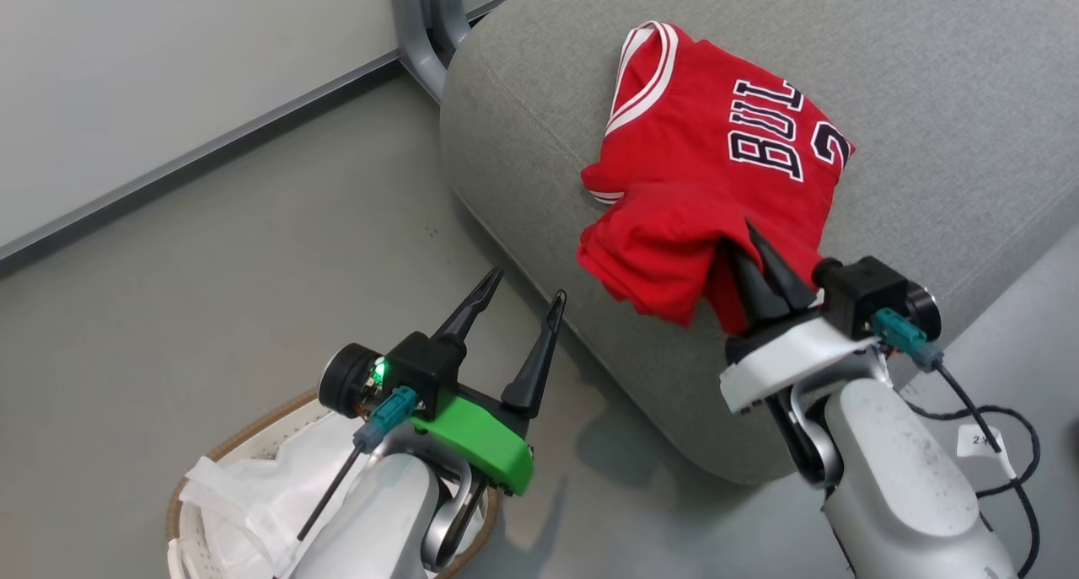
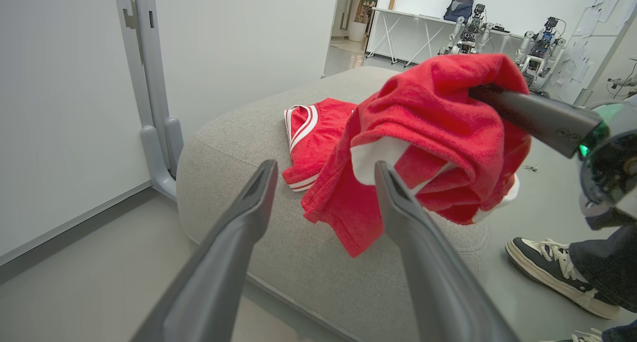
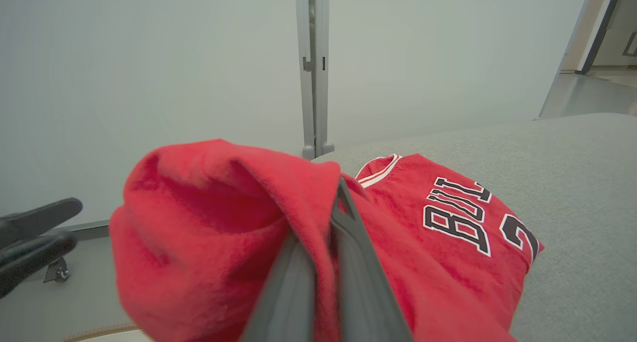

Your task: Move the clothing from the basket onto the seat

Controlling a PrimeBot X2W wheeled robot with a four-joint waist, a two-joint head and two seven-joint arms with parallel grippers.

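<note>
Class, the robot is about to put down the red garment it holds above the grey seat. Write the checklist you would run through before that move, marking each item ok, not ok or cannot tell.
1. Grip: right gripper shut on the red garment: ok.
2. Position: red garment wholly above the seat, none past its near edge: cannot tell.
3. Landing spot: jersey lies on the seat with bare cushion beside it: ok.
4. Other arm: left gripper open, empty, apart from the cloth: ok.
5. Remaining work: basket free of red clothing: cannot tell; its white liner shows, the left arm hides part.
6. Bystanders clear: not ok; a shoe stands beside the seat.
</note>
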